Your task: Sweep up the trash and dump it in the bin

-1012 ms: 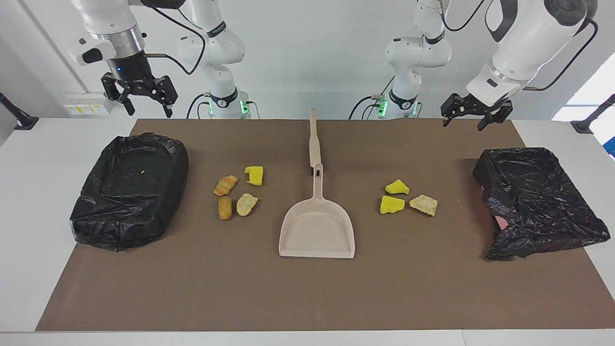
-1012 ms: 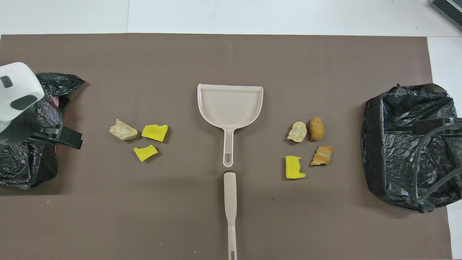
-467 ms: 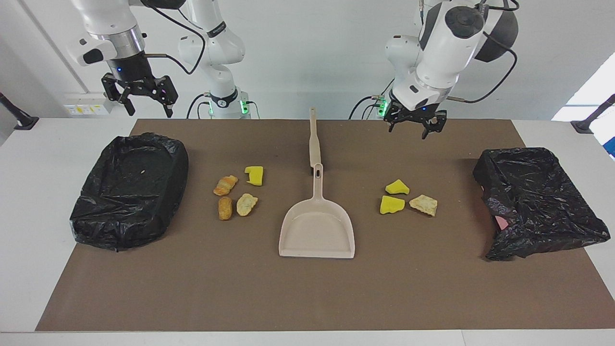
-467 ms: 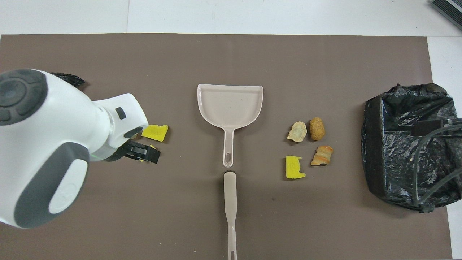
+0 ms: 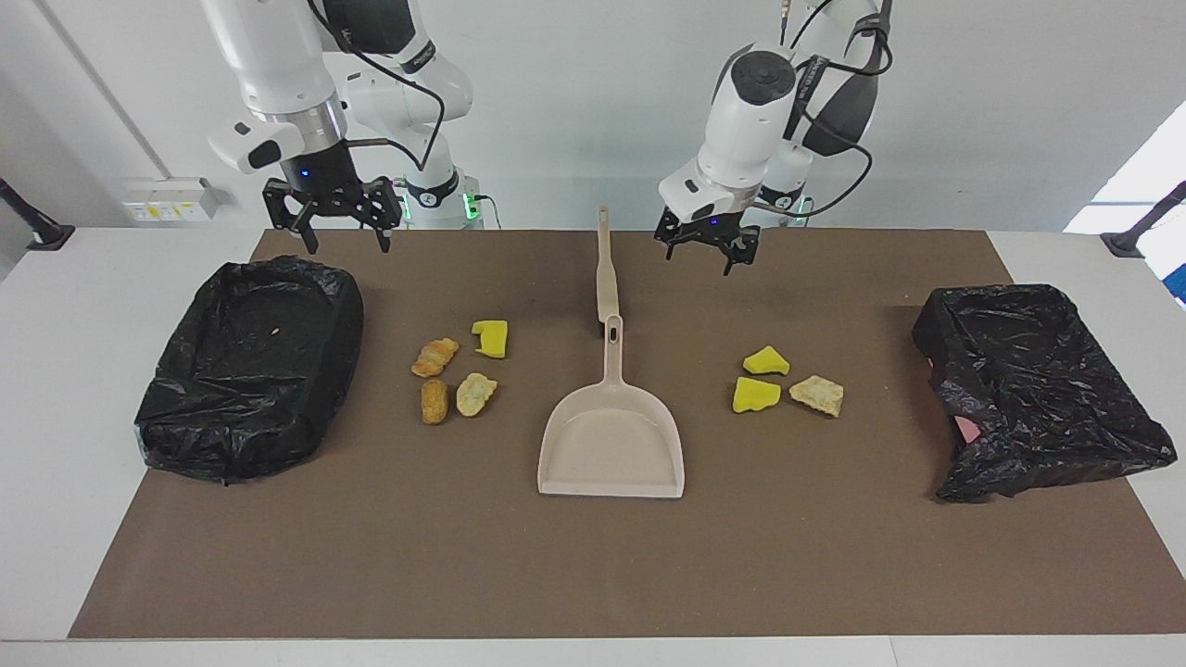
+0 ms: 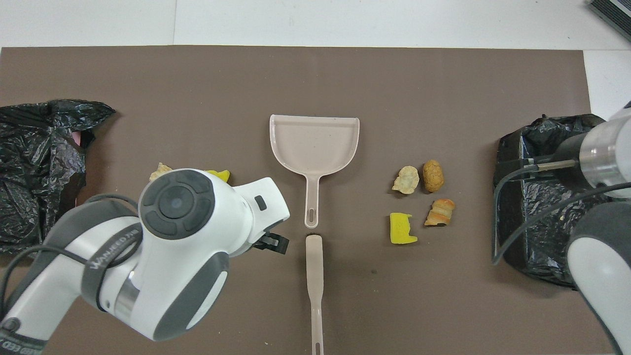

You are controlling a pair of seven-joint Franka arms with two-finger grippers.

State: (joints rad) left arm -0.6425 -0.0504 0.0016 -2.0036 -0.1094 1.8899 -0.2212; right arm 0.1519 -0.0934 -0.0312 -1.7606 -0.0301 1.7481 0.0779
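- Trash: 7 scraps on the brown mat (image 5: pixel 834 556), in two clusters either side of the dustpan (image 5: pixel 611 449).
- Cluster toward the right arm's end — 4 pieces: yellow sponge chunk (image 5: pixel 491 338), striped orange-brown piece (image 5: pixel 435 357), round orange-brown piece (image 5: pixel 434 400), pale beige lump (image 5: pixel 476 394).
- Cluster toward the left arm's end — 3 pieces: two yellow sponge chunks (image 5: pixel 766 360) (image 5: pixel 756 395), one beige lump (image 5: pixel 817 395).
- 1 dustpan mid-mat, handle toward the robots; 1 brush (image 5: pixel 606 273) lies in line with it, tip just off the handle end.
- 2 bins with black bag liners: one at the right arm's end (image 5: pixel 250 366), one at the left arm's end (image 5: pixel 1038 389).
- Left gripper (image 5: pixel 709 257) — fingers spread, empty, in the air over bare mat beside the brush.
- Right gripper (image 5: pixel 341 239) — spread, empty, in the air near its bin.
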